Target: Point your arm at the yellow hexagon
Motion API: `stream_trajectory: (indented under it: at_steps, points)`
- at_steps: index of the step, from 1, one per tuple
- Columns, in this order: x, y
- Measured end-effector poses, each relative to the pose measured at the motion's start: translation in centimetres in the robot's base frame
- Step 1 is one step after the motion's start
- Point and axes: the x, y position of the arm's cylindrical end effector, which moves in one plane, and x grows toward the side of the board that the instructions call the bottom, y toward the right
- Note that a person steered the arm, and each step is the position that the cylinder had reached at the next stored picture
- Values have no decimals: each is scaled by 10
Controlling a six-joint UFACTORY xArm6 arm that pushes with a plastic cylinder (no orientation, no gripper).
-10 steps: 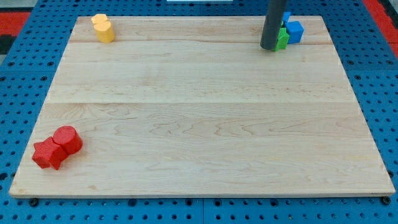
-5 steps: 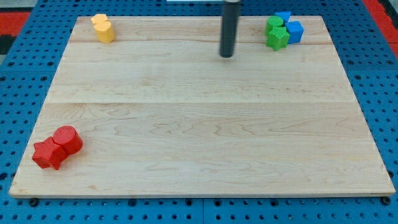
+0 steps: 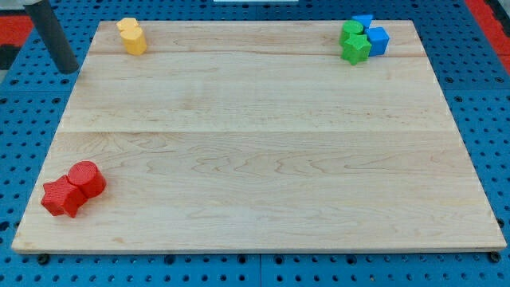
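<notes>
Camera view: found my tip off the wooden board, over the blue pegboard at the view's upper left, at about eight o'clock from the yellow hexagon and near it, not touching. No pincer on this rod, so nothing to call apart or together. Saw the yellow hexagon at the board's eleven o'clock corner, touching a second yellow block. Noted green blocks and blue blocks clustered at one o'clock; red blocks at seven o'clock.
</notes>
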Motion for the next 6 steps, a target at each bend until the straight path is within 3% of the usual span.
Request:
stream_trajectory:
  at_steps: [2, 6]
  points:
    - [-88, 1]
    - [-98, 85]
